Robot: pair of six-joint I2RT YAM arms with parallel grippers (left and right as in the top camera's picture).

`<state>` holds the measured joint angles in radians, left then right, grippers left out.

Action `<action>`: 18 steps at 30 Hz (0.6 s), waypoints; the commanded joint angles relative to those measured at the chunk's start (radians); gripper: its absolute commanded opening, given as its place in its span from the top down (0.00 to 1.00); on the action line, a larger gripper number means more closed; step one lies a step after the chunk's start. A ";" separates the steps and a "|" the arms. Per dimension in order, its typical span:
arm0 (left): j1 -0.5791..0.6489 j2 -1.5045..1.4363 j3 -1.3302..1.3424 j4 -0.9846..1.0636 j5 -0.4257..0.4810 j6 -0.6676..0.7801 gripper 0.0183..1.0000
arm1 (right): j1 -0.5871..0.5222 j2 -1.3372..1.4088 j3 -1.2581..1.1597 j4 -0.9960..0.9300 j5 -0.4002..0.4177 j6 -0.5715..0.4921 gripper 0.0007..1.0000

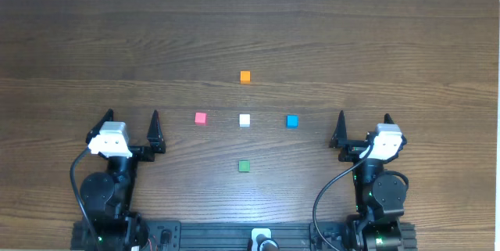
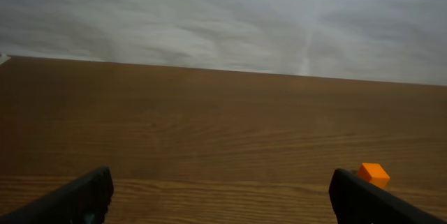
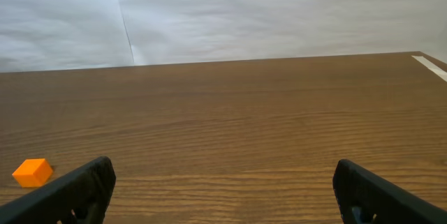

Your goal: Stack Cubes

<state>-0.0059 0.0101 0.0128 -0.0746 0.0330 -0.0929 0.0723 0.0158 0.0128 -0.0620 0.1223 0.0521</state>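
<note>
Five small cubes lie on the wooden table in the top view: an orange cube (image 1: 245, 77) farthest back, then a row of a pink cube (image 1: 201, 118), a white cube (image 1: 244, 120) and a blue cube (image 1: 292, 121), and a green cube (image 1: 244, 166) nearest the arm bases. My left gripper (image 1: 132, 128) stands open left of the pink cube, holding nothing. My right gripper (image 1: 364, 129) stands open right of the blue cube, also holding nothing. The orange cube (image 2: 374, 174) appears in the left wrist view, and the orange cube (image 3: 32, 172) also in the right wrist view.
Bare wooden tabletop (image 1: 250, 24) stretches behind the cubes and to both sides. A pale wall (image 2: 223, 15) rises beyond the table's far edge. The arm bases sit on a black rail (image 1: 250, 235) along the near edge.
</note>
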 commanded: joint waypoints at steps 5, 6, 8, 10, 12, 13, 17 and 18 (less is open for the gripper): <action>-0.038 0.187 0.072 0.032 0.015 -0.050 0.00 | -0.006 -0.007 -0.008 0.000 -0.005 -0.002 0.01; -0.051 0.243 0.113 0.021 0.042 -0.053 0.00 | -0.006 -0.007 -0.008 0.000 -0.005 -0.002 0.01; -0.082 0.372 0.208 -0.026 0.097 -0.058 0.00 | -0.006 -0.007 -0.008 0.000 -0.005 -0.002 0.01; -0.122 0.510 0.306 -0.085 0.101 -0.106 0.00 | -0.006 -0.007 -0.008 0.000 -0.005 -0.002 0.01; -0.166 0.658 0.405 -0.150 0.090 -0.143 0.00 | -0.006 -0.007 -0.008 0.000 -0.005 -0.002 0.01; -0.187 0.720 0.446 -0.176 0.079 -0.162 0.00 | -0.006 -0.007 -0.008 0.000 -0.005 -0.002 0.01; -0.304 1.060 0.681 -0.329 -0.010 -0.267 0.00 | -0.006 -0.007 -0.008 0.000 -0.005 -0.002 0.01; -0.322 1.118 0.725 -0.365 -0.034 -0.288 0.00 | -0.006 -0.007 -0.008 0.000 -0.005 -0.002 0.01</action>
<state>-0.2668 0.9535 0.6037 -0.3649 0.0772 -0.2710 0.0723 0.0174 0.0128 -0.0612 0.1223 0.0521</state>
